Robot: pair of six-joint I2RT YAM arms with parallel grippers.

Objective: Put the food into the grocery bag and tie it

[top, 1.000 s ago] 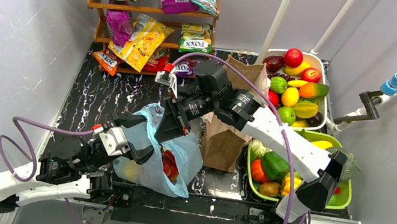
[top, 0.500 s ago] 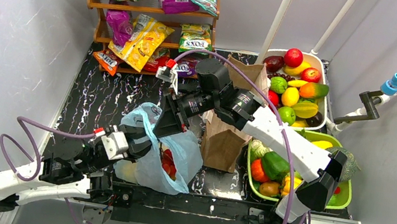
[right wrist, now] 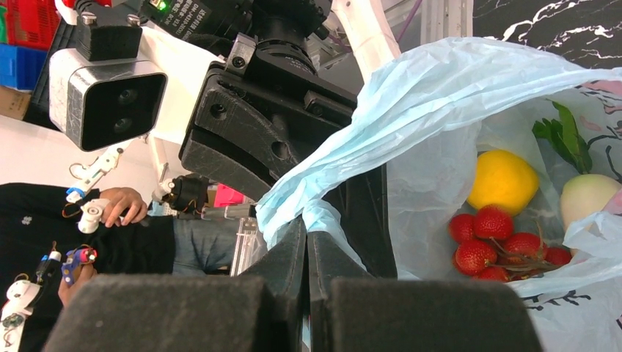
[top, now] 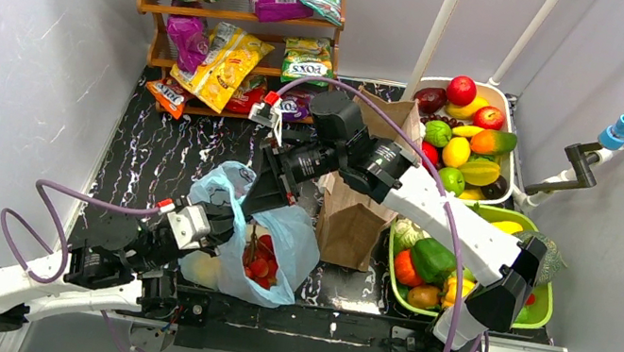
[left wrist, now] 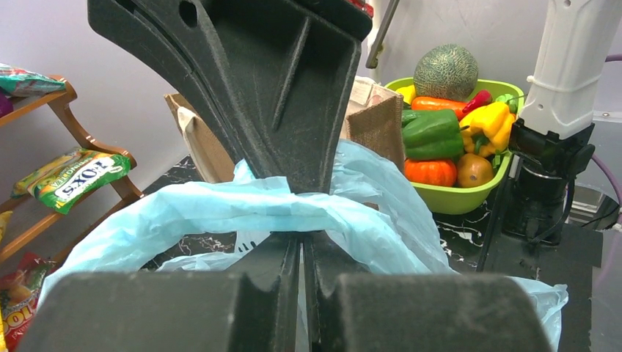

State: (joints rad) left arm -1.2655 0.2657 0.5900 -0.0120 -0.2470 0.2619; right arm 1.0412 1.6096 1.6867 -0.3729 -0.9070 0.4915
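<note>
- The grocery bag (top: 289, 241) sits on the dark marbled table (top: 148, 158) near its front edge, between the two arms and just to the left of the brown paper bag (top: 354, 217); its mouth gapes upward
- The left gripper (left wrist: 302, 199) has its jaws pressed tight on a twisted blue band of the bag's plastic, which runs crosswise between the fingers; the band is lifted clear of the bag's body
- The right gripper (right wrist: 306, 224) reaches down from the far side; its jaws are pinched together on a fold of the bag's rim, with no gap showing between them; the two grippers are close beside each other above the bag
- Food lies inside the bag: a cluster of strawberries (right wrist: 493, 236), a lemon (right wrist: 503, 180) and a pale round piece (right wrist: 587, 199) with green leaves beside it
- To the right, a green tray (top: 537, 314) holds peppers and other vegetables; behind it a white basin (top: 505, 98) is full of fruit
- A wooden shelf (top: 220, 15) with snack packets stands at the back wall
</note>
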